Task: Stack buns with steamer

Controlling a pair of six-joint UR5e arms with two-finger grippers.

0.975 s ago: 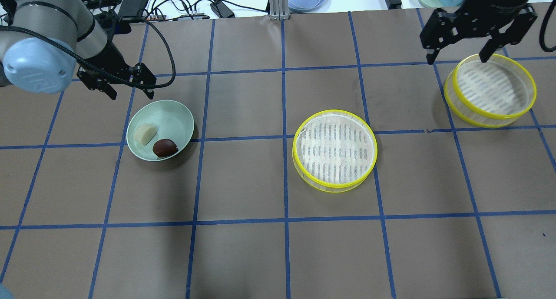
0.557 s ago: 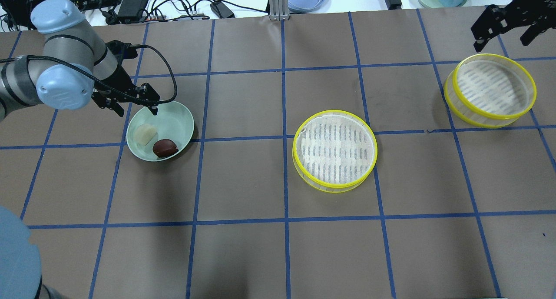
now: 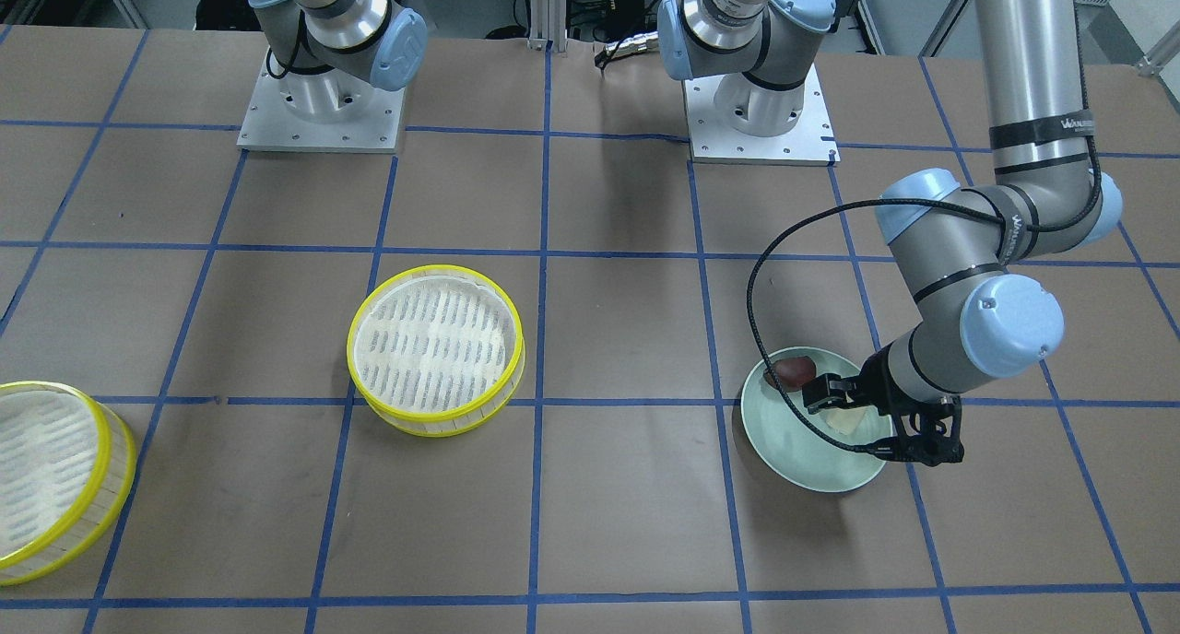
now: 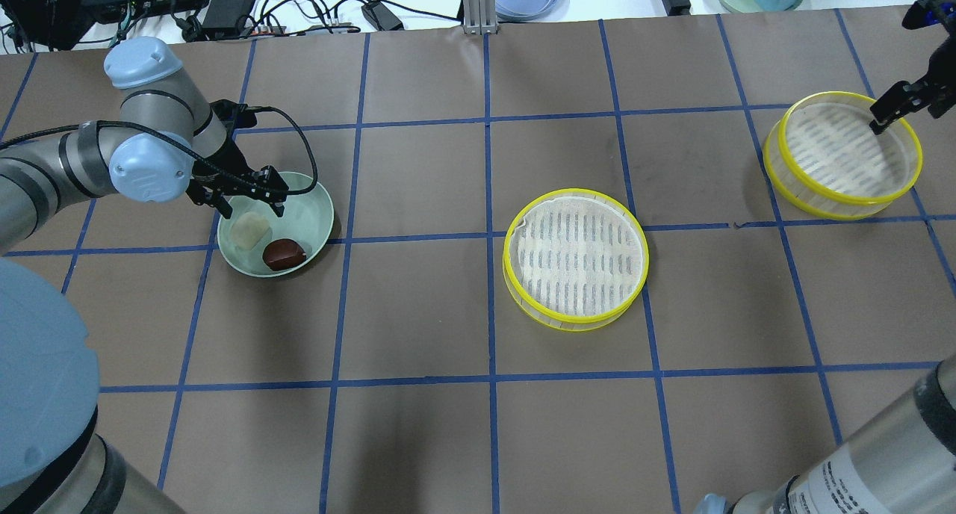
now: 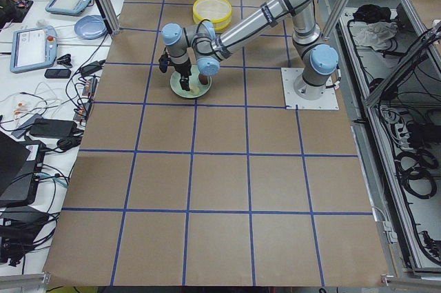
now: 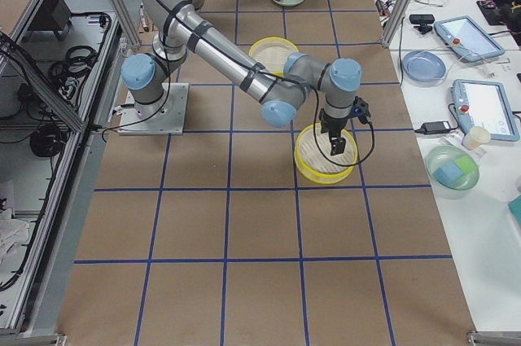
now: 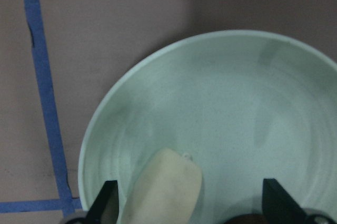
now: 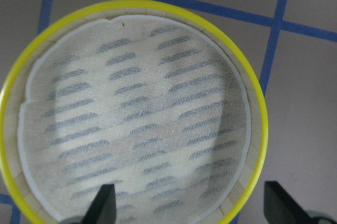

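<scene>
Both buns lie in the pale green plate [image 4: 321,209] on the robot's left side of the tabletop [image 4: 418,312]: the cream bun [image 4: 250,232] towards the plate's outer edge and the dark reddish-brown bun [image 4: 284,254] just beside it. Neither has reached a steamer tray.

The left gripper [image 4: 245,206] hangs low over the plate with its jaws apart. In the left wrist view the cream bun sits between the 2 fingertips, closer to 1 of them, and only a sliver of the dark bun shows at the bottom edge. That wide stance looks chosen to take the oblong bun across its narrow sides without nudging its neighbour. The bun is not gripped, and whether the fingertips touch the plate cannot be told.

The 2 steamer trays stand well apart. The middle tray [image 4: 575,256] stands alone and unfilled in the centre of the tabletop, probably the place meant for the buns. The far tray [image 4: 844,152] sits at the robot's right.

The right gripper [image 8: 192,205] hovers over the far tray, jaws also apart. In its wrist view 1 fingertip is above the white slotted floor and the other is outside the yellow rim, so the pair straddles the slatted wall. This seems a set-up for pinching the wall and carrying this tray over as the upper tier.

The step in hand is judged to be the first pick, with the stacking still to come. The wall is thin and the bun small and rounded, so either grip could slip if it closes off-centre.
</scene>
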